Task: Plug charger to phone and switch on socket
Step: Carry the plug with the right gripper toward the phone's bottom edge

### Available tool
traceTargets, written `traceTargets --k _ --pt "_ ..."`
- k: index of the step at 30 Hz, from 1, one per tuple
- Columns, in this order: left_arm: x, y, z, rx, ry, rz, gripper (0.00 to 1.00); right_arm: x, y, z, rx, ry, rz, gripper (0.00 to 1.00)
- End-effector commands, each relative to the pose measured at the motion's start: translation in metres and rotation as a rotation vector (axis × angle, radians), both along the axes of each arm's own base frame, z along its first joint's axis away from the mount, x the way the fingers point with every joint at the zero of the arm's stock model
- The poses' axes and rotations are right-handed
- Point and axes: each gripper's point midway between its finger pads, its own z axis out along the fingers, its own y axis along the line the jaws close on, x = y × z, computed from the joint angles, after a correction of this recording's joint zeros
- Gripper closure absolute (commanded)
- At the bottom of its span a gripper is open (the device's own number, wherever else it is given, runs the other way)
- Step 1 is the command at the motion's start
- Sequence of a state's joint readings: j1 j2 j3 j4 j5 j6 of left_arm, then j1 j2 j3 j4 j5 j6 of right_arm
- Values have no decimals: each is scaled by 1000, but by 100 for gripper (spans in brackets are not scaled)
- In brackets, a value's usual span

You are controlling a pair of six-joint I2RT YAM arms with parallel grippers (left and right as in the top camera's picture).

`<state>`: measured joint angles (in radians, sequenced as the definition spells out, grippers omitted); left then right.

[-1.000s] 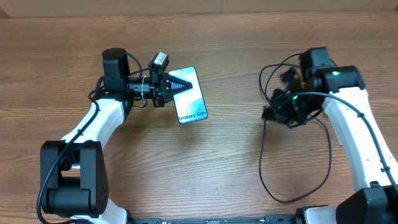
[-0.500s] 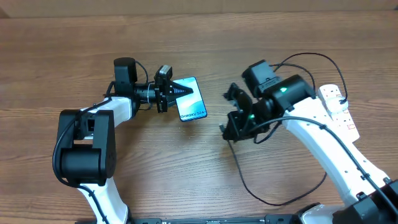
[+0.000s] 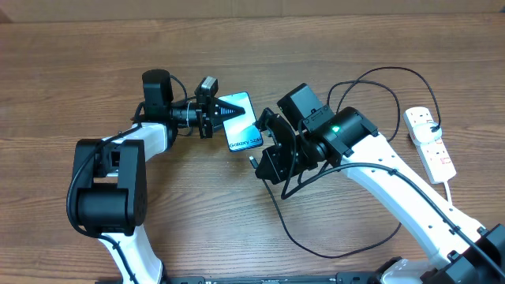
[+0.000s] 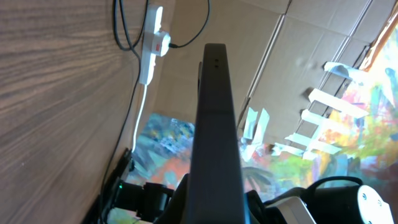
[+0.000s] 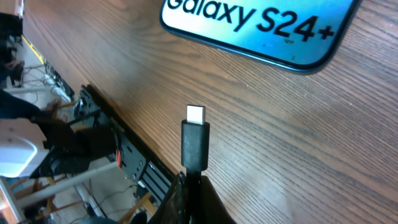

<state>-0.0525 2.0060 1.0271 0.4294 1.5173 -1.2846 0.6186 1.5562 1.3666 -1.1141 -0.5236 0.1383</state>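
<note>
The phone shows its bright blue screen left of the table's middle, and my left gripper is shut on its upper end. In the left wrist view the phone is a dark slab seen edge-on between the fingers. My right gripper is shut on the charger just behind its connector. The connector's silver tip points at the phone's lower edge, a short gap away, above the wood. The cable trails back in a loop. The white socket lies at the far right.
The charger's black cable arcs over to the socket's far end. The socket's white lead runs toward the front right. My left arm's base stands at the front left. A cardboard wall borders the back.
My right arm has swung left across the table with the charger connector, up to the phone's lower edge, uncovering the socket. The left gripper keeps its hold on the phone, which shifted slightly.
</note>
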Motion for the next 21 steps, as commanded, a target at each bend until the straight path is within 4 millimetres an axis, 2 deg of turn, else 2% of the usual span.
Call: traceTargets --k 1,21 --pt "3 0 9 -8 -45 -9 96 7 -3 -4 -35 3 -79 96" --pt "4 -3 9 -2 24 -2 96 18 4 -3 -7 -22 -98 96"
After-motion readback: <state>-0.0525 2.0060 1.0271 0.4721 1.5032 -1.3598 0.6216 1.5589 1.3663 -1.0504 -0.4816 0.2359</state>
